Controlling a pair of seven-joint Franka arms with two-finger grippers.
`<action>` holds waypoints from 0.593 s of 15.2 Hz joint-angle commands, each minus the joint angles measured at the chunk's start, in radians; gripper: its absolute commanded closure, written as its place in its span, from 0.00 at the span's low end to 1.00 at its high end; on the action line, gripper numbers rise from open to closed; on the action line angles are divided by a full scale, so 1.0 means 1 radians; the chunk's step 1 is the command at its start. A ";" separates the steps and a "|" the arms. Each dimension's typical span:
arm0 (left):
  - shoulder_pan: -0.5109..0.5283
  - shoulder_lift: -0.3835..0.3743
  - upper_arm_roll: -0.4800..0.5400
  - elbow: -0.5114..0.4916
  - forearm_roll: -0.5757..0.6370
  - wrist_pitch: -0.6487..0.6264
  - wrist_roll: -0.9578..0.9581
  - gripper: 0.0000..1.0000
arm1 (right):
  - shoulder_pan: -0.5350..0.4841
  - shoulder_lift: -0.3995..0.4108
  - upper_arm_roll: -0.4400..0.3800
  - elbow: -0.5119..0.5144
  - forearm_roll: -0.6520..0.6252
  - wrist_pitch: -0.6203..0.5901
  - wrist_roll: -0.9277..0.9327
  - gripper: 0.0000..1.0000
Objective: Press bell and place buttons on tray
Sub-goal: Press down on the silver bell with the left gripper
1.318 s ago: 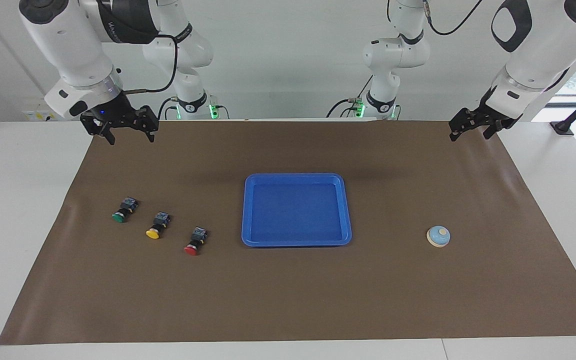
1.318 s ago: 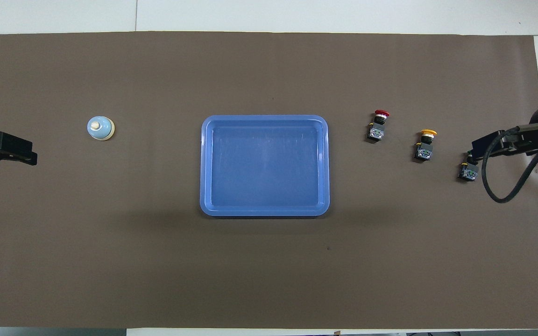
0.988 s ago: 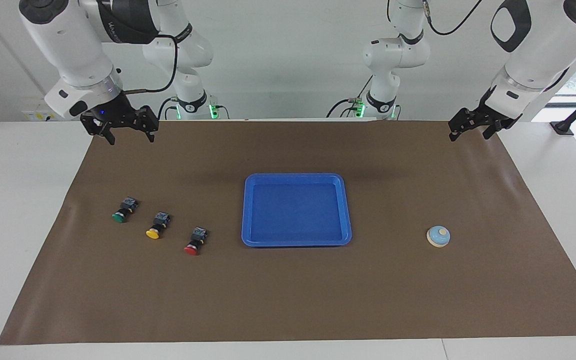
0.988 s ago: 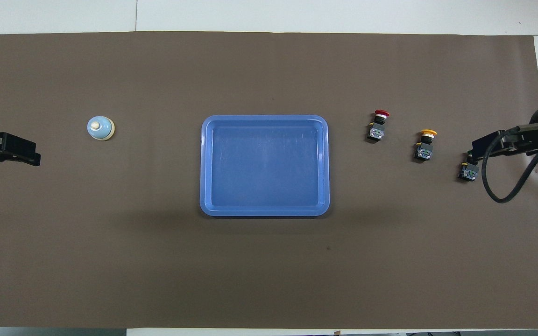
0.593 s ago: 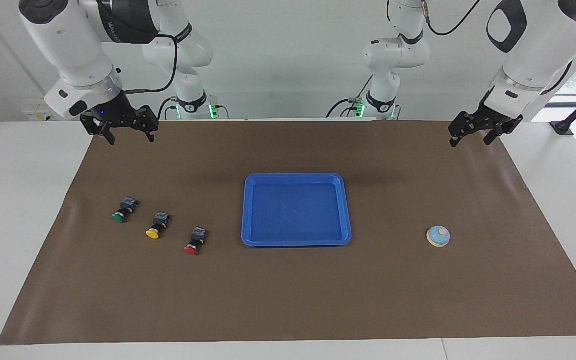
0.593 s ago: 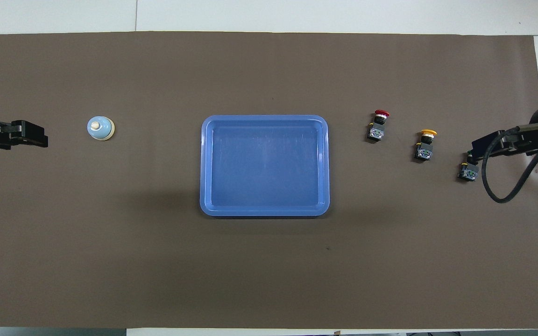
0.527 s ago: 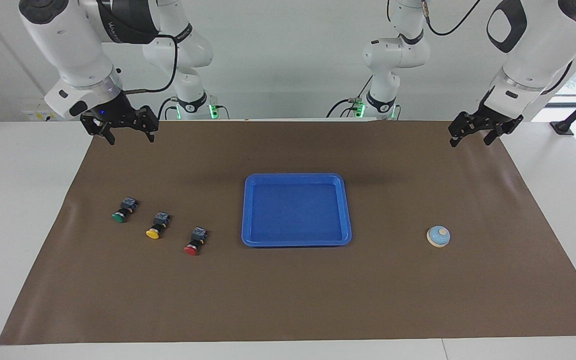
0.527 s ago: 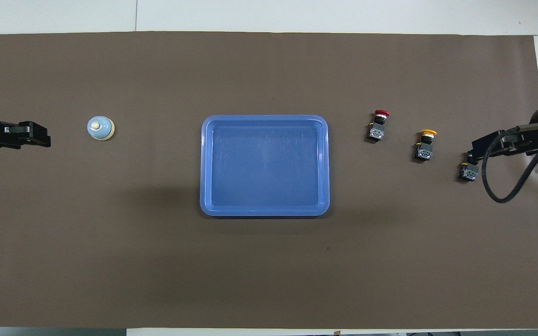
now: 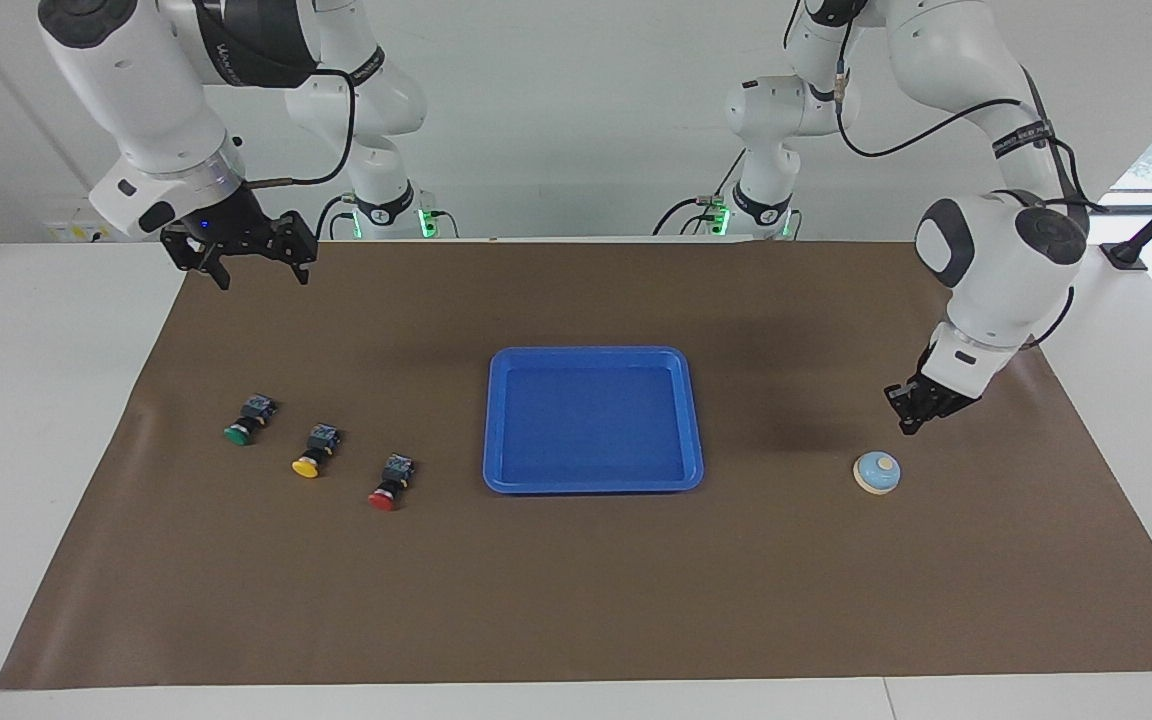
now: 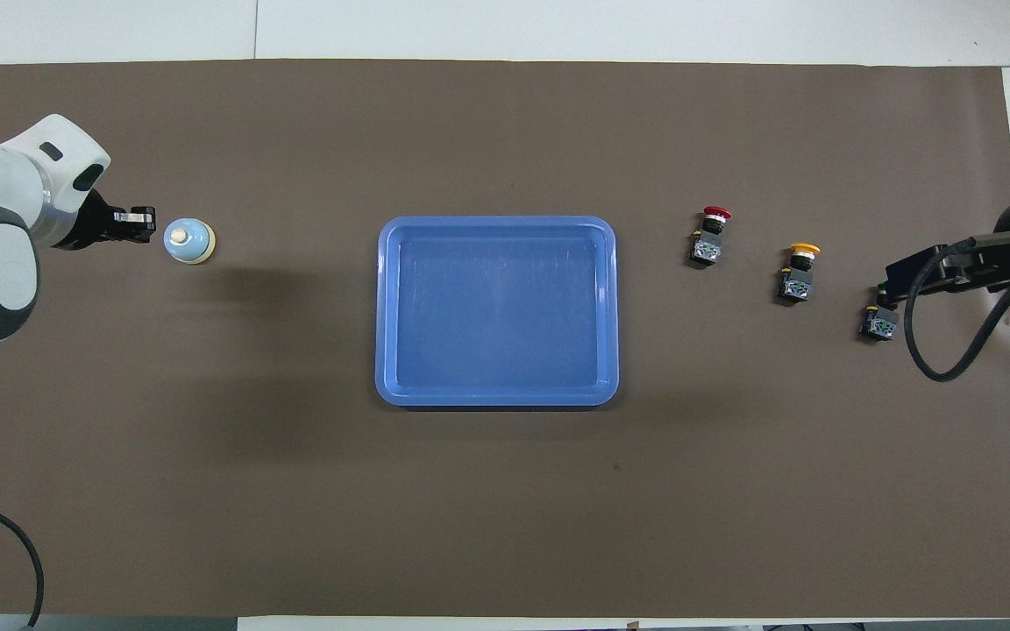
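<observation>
I am on the first step, pressing the bell [image 9: 877,472], and none of the buttons has been touched yet. My left gripper [image 9: 911,410] hangs low above the brown mat [image 9: 576,600], just beside the bell on the side nearer the robots, and is not touching it. Its fingers look drawn close together with nothing between them, which suits a press.

The bell sits on the mat toward the left arm's end of the table, well apart from the blue tray [image 9: 593,485] in the middle. The tray holds nothing.

The green button [image 9: 242,426], yellow button [image 9: 312,456] and red button [image 9: 387,488] lie on their sides in a slanted row toward the right arm's end of the table, the red one closest to the tray. My right gripper [image 9: 254,265] waits high above the mat's edge at that end, fingers spread and holding nothing.

As I judge it, the next move calls for sliding the left gripper over the cream knob [image 10: 178,235] on top of the bell, then pushing straight down. The knob is small, so being off-centre could tip the bell or slide off the dome.
</observation>
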State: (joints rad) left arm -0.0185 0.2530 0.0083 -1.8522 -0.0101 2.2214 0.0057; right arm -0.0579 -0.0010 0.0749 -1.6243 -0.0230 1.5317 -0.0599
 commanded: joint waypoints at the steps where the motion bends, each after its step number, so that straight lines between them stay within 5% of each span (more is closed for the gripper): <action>1: 0.002 0.022 0.002 0.013 0.019 0.035 0.010 1.00 | -0.011 -0.005 0.009 -0.002 -0.002 -0.001 0.017 0.00; 9: 0.000 0.078 0.002 0.005 0.019 0.113 0.005 1.00 | -0.011 -0.004 0.009 -0.002 -0.002 -0.001 0.017 0.00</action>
State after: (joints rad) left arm -0.0185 0.3104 0.0084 -1.8513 -0.0101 2.3001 0.0070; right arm -0.0579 -0.0010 0.0749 -1.6243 -0.0230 1.5317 -0.0599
